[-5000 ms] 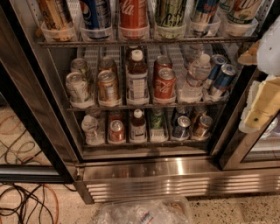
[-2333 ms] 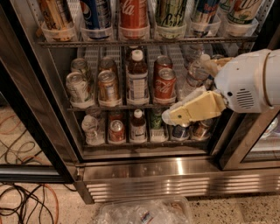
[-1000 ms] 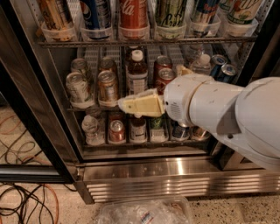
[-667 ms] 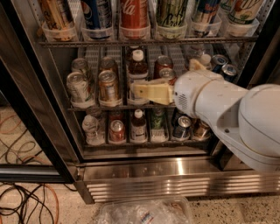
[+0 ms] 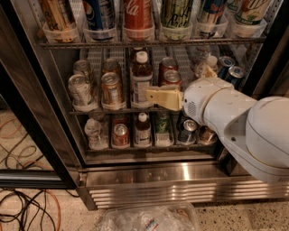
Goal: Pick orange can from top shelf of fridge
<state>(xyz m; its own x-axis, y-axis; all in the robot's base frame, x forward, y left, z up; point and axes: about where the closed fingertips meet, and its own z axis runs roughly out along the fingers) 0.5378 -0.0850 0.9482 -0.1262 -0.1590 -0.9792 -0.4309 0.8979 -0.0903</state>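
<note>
The orange can (image 5: 56,13) stands at the far left of the top shelf (image 5: 149,43), orange-gold with pale diagonal marks, its top cut off by the picture's edge. It stands behind a clear plastic lip. My gripper (image 5: 159,97), cream-coloured on a bulky white arm (image 5: 235,122), hangs in front of the middle rack, beside the brown bottle (image 5: 142,79). It is well below and to the right of the orange can and holds nothing that I can see. The fridge (image 5: 180,180) stands open, with its ribbed steel base below.
On the top shelf a blue can (image 5: 101,12), a red cola can (image 5: 137,13) and a green can (image 5: 177,12) stand to the right of the orange can. A copper-orange can (image 5: 111,88) and a silver can (image 5: 80,90) stand on the middle rack. Cables (image 5: 27,207) and a plastic bag (image 5: 149,219) lie on the floor.
My arm came in from the right and swept left across the middle rack. Over that move the gripper has come down a little.
</note>
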